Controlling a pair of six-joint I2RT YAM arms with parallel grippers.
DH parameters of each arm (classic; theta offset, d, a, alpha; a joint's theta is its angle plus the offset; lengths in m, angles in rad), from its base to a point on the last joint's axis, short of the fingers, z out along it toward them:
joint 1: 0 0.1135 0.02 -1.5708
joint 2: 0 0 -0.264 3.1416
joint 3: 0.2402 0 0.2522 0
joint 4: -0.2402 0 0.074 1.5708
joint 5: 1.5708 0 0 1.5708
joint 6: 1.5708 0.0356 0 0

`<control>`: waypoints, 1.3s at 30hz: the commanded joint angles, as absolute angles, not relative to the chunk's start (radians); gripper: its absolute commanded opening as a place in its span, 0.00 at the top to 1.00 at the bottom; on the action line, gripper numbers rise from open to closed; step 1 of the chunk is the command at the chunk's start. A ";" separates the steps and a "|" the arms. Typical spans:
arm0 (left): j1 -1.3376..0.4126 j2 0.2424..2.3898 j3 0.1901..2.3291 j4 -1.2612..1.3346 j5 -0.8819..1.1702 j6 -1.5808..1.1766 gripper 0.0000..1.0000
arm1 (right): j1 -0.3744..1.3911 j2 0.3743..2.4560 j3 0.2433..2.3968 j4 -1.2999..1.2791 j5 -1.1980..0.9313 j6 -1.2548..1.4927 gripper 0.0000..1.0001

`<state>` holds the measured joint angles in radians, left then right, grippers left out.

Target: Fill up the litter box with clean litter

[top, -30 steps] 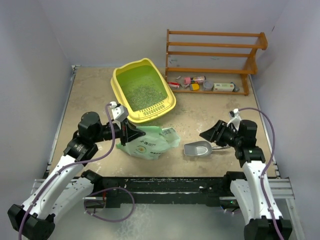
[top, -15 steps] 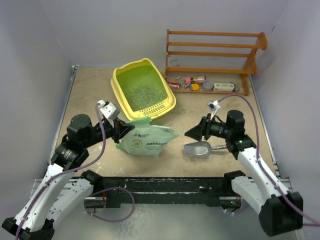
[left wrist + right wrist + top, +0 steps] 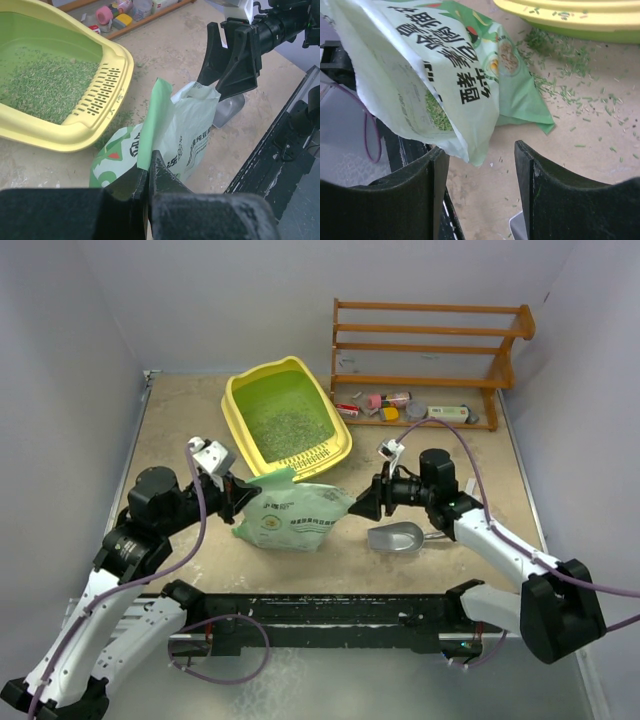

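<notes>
Yellow litter box sits at 12 o'clock from the bag w/ a thin layer of clean litter on its green floor, so prob. only part filled; bag is held upright by its top corner just short of the slotted rim, granules showing inside its mouth. Left gripper is pinched tight on the bag's 9 o'clock corner, I'd guess to anchor it; right gripper is part open at the 3 o'clock end, holding nothing, loose mouth edge just ahead of its fingers. Metal scoop lies at 4 o'clock, close under the right arm; rack well off at 1 o'clock; gap betw. bag and rim is narrow, so lift before tipping.
</notes>
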<state>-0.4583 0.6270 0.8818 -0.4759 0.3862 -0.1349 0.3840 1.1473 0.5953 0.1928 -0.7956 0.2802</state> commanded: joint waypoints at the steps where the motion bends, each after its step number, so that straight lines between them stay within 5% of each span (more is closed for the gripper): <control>1: -0.454 0.587 0.957 -0.379 0.323 -0.128 1.00 | 0.413 1.174 0.650 0.314 -0.887 0.225 0.43; 7: -0.455 0.608 0.997 -0.398 0.309 -0.123 1.00 | 0.481 1.260 0.682 0.357 -0.894 0.181 0.46; 10: -0.455 0.623 1.017 -0.413 0.288 -0.120 1.00 | 0.496 1.281 0.694 0.356 -0.874 0.192 0.92; 12: -0.454 0.629 1.034 -0.428 0.262 -0.108 1.00 | 0.497 1.248 0.668 0.356 -0.819 0.212 1.00; 23: -0.455 0.752 1.161 -0.546 0.187 0.005 1.00 | 0.497 0.805 0.673 0.034 -0.749 0.251 1.00; 31: -0.453 0.737 1.046 -0.454 0.257 -0.008 1.00 | 0.499 0.778 0.644 -0.001 -0.777 0.295 1.00; 34: -0.453 0.666 0.961 -0.421 0.282 -0.015 1.00 | 0.500 0.767 0.643 -0.059 -0.608 0.283 1.00; 36: -0.453 0.624 0.928 -0.411 0.267 -0.017 1.00 | 0.500 0.763 0.625 -0.042 -0.541 0.287 0.61; 39: -0.454 0.606 0.925 -0.446 0.218 -0.011 1.00 | 0.500 0.782 0.602 0.028 -0.572 0.301 0.27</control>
